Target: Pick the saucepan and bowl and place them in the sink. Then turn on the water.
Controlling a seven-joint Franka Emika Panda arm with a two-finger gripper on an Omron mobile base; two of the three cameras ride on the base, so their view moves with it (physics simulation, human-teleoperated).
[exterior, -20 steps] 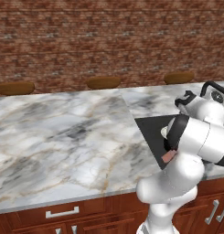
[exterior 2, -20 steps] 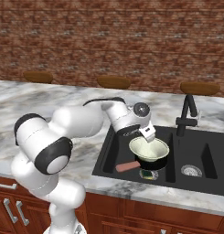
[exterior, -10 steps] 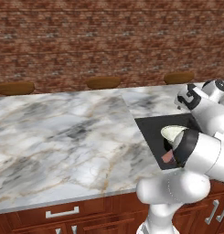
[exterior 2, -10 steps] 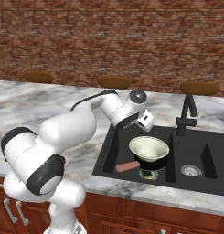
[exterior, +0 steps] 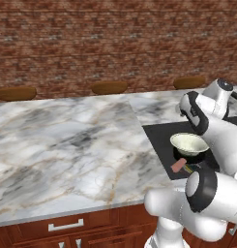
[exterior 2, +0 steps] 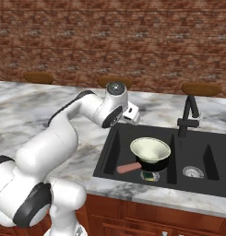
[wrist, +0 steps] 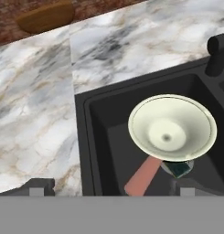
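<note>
Bowl [exterior 2: 150,150] sits inside the saucepan [exterior 2: 153,164] in the left basin of the sink [exterior 2: 110,159], toward that basin's back right. Salmon-pink handle [exterior 2: 128,168] points toward the sink's front left corner. Pincer [exterior 2: 131,113] hangs above the sink's back left corner, jaws wide, holding nothing. Faucet [exterior 2: 188,115] stands at the sink's back edge. Marble surface [exterior 2: 36,110] surrounds the sink.

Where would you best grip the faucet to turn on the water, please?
Probably the short lever on the faucet, gripped from above with the open gripper: it juts sideways off the upright black post behind the sink, so it looks the easiest part to reach.
</note>
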